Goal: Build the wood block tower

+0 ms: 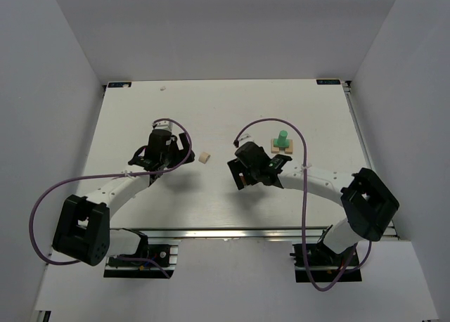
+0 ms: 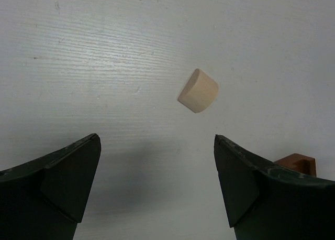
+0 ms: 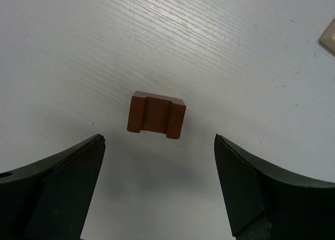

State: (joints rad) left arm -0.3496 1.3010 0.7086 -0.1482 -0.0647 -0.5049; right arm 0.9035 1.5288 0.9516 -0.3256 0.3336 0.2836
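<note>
- Right wrist view: right gripper [image 3: 158, 143], jaws spread, hovers above the dark brown notched block [image 3: 156, 115]; the grasp looks not yet begun.
- Left gripper [image 2: 157, 140], jaws spread, faces a pale tan block [image 2: 198, 90].
- Next: lower, straddle the block, close squarely.

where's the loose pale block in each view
Top: the pale block lies on the table, a little left of centre.
Left wrist: just above centre, slightly right.
Right wrist: a pale corner at the top right edge may be it; too little shows.
Shared landmark: the brown notched block, centre in the right wrist view, bottom right edge in the left wrist view.
</note>
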